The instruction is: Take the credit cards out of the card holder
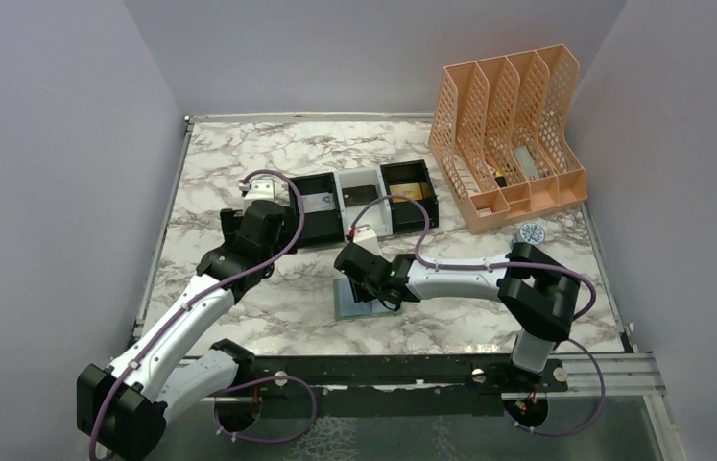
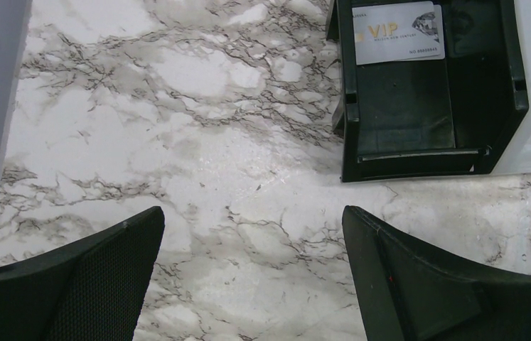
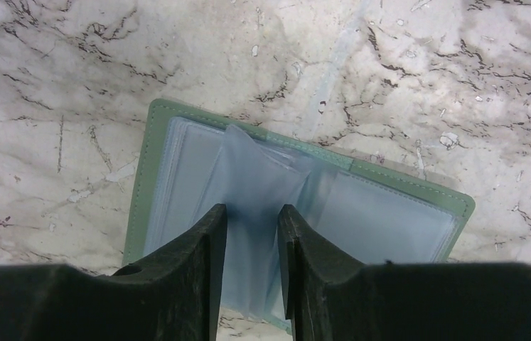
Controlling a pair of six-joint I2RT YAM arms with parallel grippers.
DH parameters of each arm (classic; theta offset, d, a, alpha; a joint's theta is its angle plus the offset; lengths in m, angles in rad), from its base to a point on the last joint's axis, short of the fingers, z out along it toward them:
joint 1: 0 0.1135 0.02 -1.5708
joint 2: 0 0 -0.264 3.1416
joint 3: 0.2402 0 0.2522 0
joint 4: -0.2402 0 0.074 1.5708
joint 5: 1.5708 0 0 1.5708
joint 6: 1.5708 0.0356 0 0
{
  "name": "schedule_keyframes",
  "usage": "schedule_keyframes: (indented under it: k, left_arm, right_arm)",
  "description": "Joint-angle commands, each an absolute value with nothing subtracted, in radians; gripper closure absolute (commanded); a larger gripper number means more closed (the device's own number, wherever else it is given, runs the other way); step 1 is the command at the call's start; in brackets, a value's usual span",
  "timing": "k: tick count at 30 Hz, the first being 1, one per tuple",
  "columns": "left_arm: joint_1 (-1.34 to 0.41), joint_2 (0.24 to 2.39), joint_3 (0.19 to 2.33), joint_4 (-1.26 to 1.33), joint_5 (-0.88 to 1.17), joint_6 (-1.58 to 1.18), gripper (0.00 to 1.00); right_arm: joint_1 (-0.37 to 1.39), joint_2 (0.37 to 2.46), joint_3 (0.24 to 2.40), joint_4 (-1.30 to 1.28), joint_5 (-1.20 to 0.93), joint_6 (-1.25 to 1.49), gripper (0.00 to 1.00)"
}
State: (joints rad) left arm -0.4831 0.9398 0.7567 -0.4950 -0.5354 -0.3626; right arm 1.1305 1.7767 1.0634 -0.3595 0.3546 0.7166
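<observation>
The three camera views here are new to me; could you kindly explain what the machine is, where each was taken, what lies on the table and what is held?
These are two white-and-black robot arms bolted at the near edge of a marble-patterned table. The wide picture looks down from above and behind them; the other two come from wrist cameras, each showing its own black fingers. On the table are a black-and-white three-compartment tray, an orange plastic file rack and an open sage-green card holder. A silver VIP card lies in the tray. The left gripper is open and empty near the tray. The right gripper straddles a raised clear sleeve of the card holder; whether it pinches it, I cannot tell.
</observation>
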Motion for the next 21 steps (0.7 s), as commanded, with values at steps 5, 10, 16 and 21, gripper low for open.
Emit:
schedule_keyframes:
  k: [5,10,16,21]
  left_arm:
    - [-0.476,0.949,0.752,-0.474,-0.339,-0.409,0.01]
    - [-0.476,0.931,0.697,-0.390,-0.040,-0.517,0.01]
    - [-0.483,0.936,0.553,-0.232,0.240,-0.657,0.04]
    - [-0.510,0.931,0.465,-0.103,0.358,-0.693,0.06]
  right_arm:
    - [1.122,1.743,0.992,-0.285,0.267,0.705,0.70]
    - [1.084,1.697,0.913,-0.142,0.114,0.713,0.77]
    - [0.996,1.655,0.789,0.023,-0.062,0.765,0.85]
    - [0.932,1.629,0.685,0.195,-0.214,0.804,0.84]
